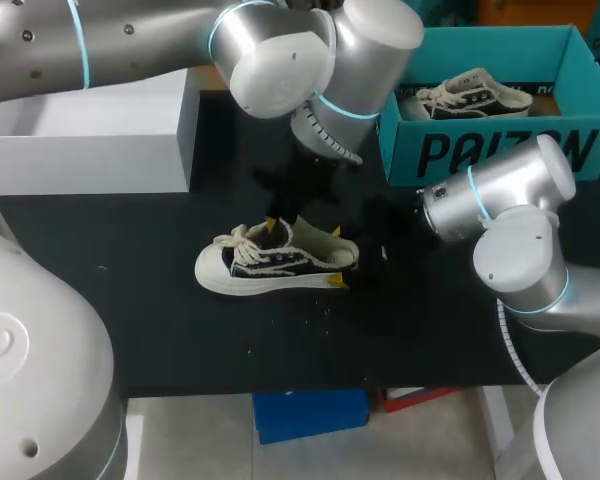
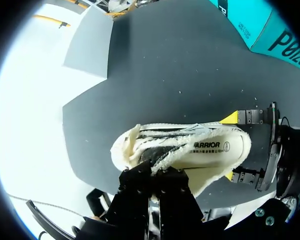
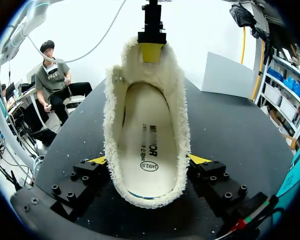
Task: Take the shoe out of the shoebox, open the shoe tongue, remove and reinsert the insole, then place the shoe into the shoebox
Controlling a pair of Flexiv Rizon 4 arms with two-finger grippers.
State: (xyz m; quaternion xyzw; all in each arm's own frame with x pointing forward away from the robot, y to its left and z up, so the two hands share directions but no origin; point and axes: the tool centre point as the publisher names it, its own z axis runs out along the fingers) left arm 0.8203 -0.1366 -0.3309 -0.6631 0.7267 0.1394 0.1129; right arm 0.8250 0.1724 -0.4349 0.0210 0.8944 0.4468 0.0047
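- While the right tool (image 3: 147,160) clamps the shoe (image 1: 270,262) at its heel end, its yellow tips (image 3: 197,159) press below the fleece collar from both sides, with the heel between them.
- Left tool (image 2: 155,175): the fingers are pressed close together on the tongue (image 3: 144,70), pinching its top edge. In the right wrist view the tongue stands upright at the far end of the shoe opening, with one yellow tip of the left tool against it.
- Shoe: it rests sole-down on the worktop (image 1: 130,260), near the middle. The toe points to my left and the heel to my right. The laces lie loose over the front.
- Insole (image 3: 147,145): it lies flat inside the shoe and is exposed along most of its length, with the printed heel patch nearest the right tool.
- Shoebox (image 1: 500,150): teal and open-topped, it sits at the far right of the worktop, well apart from the held shoe. A second shoe (image 1: 470,95) lies inside it.
- White box (image 1: 90,135): it sits at the far left of the worktop, apart from both tools.
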